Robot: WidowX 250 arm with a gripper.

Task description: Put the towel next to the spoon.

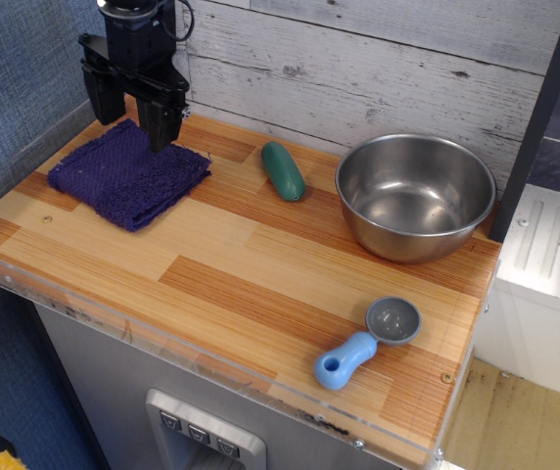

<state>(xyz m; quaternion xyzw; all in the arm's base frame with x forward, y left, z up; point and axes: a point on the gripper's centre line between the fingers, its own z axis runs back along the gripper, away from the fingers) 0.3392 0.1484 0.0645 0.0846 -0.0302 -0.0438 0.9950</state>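
While the fingers hang spread above the cloth, the grasp is not yet made; notes run left to right.

Towel (128, 173): dark purple, folded, roughly square; lies flat at the far-left end of the table (241, 284), near the back wall. Nothing rests on it.

Gripper (131, 110): black, poised over the towel's back edge. Fingers (160, 125) released, pointing down, a clear gap between them, nothing held. Whether the tips touch the cloth I cannot tell from this angle; they look just above it.

Green object (283, 170): dark green, oblong, lying on the table between towel and bowl, apart from both. Not part of the job.

Steel bowl (415, 196): large, empty, at the back right.

Spoon (365, 344): grey round bowl, stubby light-blue handle with a hole; near the front-right edge, well apart from the towel.

Step in hand: approach to pick-up. Towel sits at its start place; none of the carry is done.

Next move, as I judge it: lower onto the towel, pinch a fold of it, lift clear, then travel diagonally across the table toward the front right.

Calls for: a bite deep enough to take the whole folded cloth, and a set-down on the bare wood just beside the spoon, not on top of it.

Room to land: open wood left of the spoon looks ample.
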